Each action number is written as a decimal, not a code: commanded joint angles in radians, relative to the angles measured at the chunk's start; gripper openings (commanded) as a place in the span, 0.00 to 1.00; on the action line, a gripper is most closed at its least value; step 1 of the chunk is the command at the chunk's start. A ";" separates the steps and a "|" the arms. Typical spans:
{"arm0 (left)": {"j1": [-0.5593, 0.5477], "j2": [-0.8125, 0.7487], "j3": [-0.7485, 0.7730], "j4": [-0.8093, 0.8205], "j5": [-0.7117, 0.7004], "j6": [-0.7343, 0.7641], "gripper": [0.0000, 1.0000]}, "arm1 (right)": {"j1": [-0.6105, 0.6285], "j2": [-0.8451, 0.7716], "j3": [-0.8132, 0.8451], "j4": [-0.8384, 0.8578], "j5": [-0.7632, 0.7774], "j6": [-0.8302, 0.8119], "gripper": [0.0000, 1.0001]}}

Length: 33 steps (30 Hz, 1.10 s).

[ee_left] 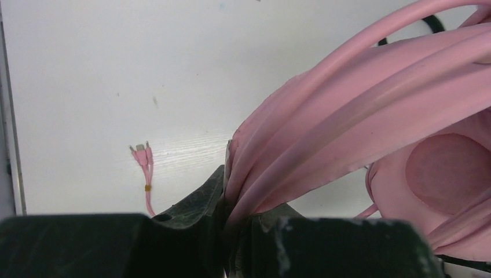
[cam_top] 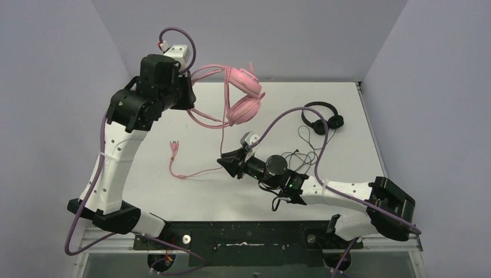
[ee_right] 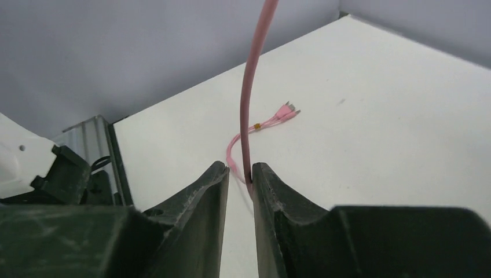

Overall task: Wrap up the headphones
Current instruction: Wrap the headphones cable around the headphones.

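1. while the left gripper (ee_left: 237,202) hangs high in the upper left of the overhead view, its jaws are pressed together on the pink headset (cam_top: 246,95), seemingly on the band and some cord loops. i'd guess it is lifted so the cord falls free for winding.
2. the pink cable (ee_right: 255,87) drops to the right gripper (ee_right: 240,174) at mid-frame. its jaws stand slightly apart, the cord against one finger, guided rather than squeezed.
3. the slack trails over the table (cam_top: 202,197) to the plugs (cam_top: 173,147), left of centre.
4. the black headset (cam_top: 321,116) lies upper right, its thin cable (cam_top: 307,155) just beside the right arm: a likely snag.
5. the back wall (cam_top: 260,35) stands near the raised headset, so the freest room looks lower left.
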 commanded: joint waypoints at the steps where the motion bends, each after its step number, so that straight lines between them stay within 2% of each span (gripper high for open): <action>1: 0.000 -0.091 0.127 0.062 0.115 -0.070 0.00 | 0.014 0.100 0.012 0.314 0.047 -0.292 0.26; 3: 0.001 -0.101 0.148 0.038 0.111 -0.067 0.00 | 0.011 0.180 0.031 0.437 0.038 -0.367 0.32; 5: 0.001 -0.099 0.188 -0.010 0.101 -0.058 0.00 | -0.011 0.247 0.071 0.483 0.034 -0.397 0.37; 11: 0.000 -0.097 0.269 -0.081 0.089 -0.039 0.00 | -0.093 0.392 0.138 0.612 -0.044 -0.342 0.54; 15: 0.000 -0.093 0.287 -0.087 0.088 -0.036 0.00 | -0.103 0.467 0.156 0.693 -0.102 -0.310 0.66; 23: 0.001 -0.081 0.297 -0.093 0.076 -0.020 0.00 | -0.089 0.507 0.121 0.758 -0.117 -0.237 0.71; 27: 0.001 -0.077 0.296 -0.096 0.062 -0.009 0.00 | -0.095 0.466 0.040 0.749 -0.022 -0.202 0.71; 30: 0.001 -0.079 0.292 -0.093 0.065 -0.007 0.00 | -0.107 0.428 -0.045 0.760 -0.049 -0.175 0.72; 33: 0.001 -0.088 0.282 -0.086 0.063 -0.003 0.00 | -0.064 0.399 -0.074 0.727 -0.076 -0.180 0.75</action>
